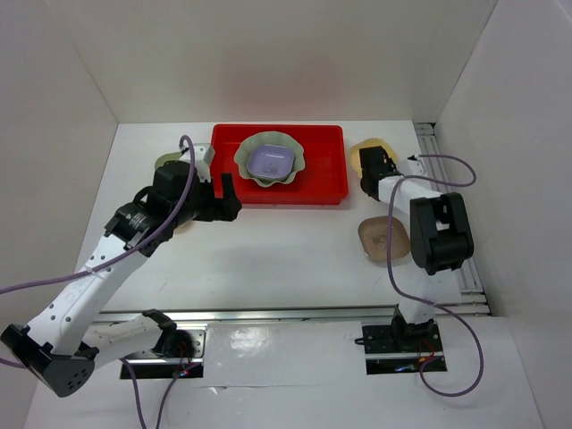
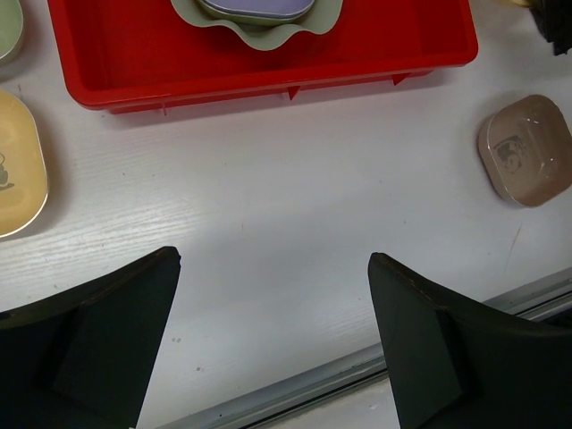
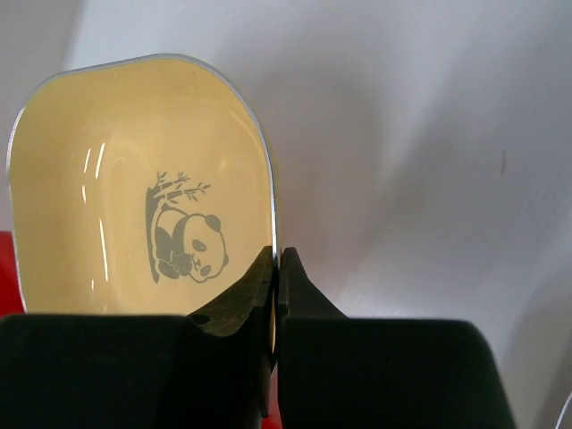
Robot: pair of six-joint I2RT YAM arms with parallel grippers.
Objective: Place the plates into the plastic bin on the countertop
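Note:
The red plastic bin (image 1: 323, 170) stands at the back middle of the white countertop (image 1: 286, 259). In it rests a pale green scalloped plate (image 1: 295, 154) with a lavender dish (image 1: 271, 162) inside. My right gripper (image 1: 374, 164) is shut on the rim of a yellow panda dish (image 3: 143, 197), just right of the bin. A pinkish-tan dish (image 1: 380, 239) lies nearer, partly under the right arm. My left gripper (image 2: 273, 259) hangs open over bare counter in front of the bin, holding nothing. Left of it lie a yellow dish (image 2: 13, 165) and a green dish (image 2: 7, 31).
White panels wall the counter on the left, back and right. A metal rail (image 1: 268, 313) runs along the near edge in front of the arm bases. Another rail (image 1: 447, 179) lines the right side.

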